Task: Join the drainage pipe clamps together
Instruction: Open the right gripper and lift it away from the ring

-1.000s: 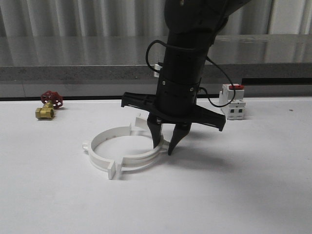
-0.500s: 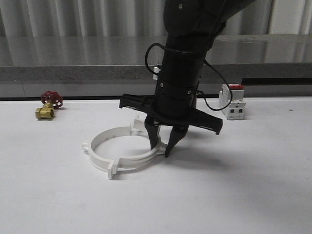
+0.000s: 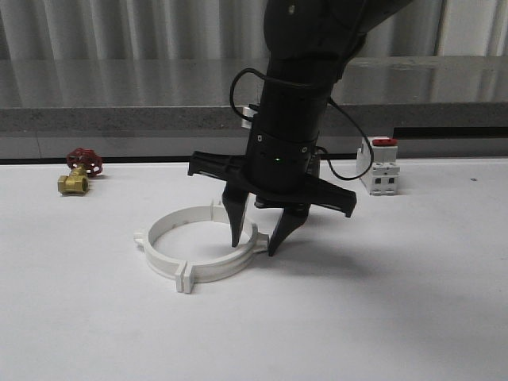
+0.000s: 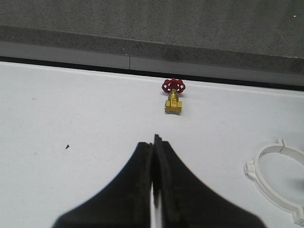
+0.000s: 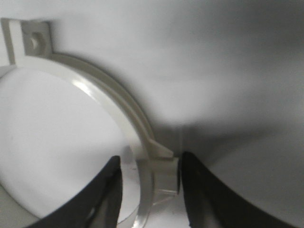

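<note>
Standing apart, jaws of the right gripper point(image 3: 254, 240) straddling the right side of the drainage pipe clamps point(image 3: 198, 248), one finger inside the ring, the other outside, neither visibly pressing the band. Showing, in the right wrist view, both dark fingers point(image 5: 107, 194) flanking the white band and a small outer lug, with a gap only on the inner side. Pointing straight down from the black right arm point(image 3: 294, 119), cable looping beside it. Lying flat on the white table point(image 3: 381, 302) as one wide ring, end tabs meeting at the front and at the back. Hovering well to the left over bare table, left gripper point(image 4: 153, 180) with jaws pressed together, holding nothing. Sitting near the table's far left edge, a brass valve with red handwheel point(image 3: 79, 171); standing at the far right, a white breaker block with red switch point(image 3: 379, 167).
</note>
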Controlling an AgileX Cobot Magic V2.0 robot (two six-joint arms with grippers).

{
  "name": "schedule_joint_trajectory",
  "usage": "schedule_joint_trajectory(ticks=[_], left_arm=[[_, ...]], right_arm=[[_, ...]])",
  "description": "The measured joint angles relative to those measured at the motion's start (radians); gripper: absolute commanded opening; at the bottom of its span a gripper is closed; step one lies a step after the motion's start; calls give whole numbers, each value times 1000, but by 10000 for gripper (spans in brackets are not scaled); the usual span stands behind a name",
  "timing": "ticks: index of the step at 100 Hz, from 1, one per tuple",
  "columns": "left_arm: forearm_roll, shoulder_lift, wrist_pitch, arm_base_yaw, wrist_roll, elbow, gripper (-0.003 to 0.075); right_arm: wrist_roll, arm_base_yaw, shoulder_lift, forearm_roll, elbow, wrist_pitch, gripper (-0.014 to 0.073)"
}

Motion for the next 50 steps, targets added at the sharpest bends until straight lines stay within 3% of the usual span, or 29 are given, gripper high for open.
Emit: schedule_joint_trajectory(ticks=[50], left_arm=[[0, 0, 0, 0, 0, 0, -20]], right_arm=[[-58, -5, -82, -20, -1, -17, 403]])
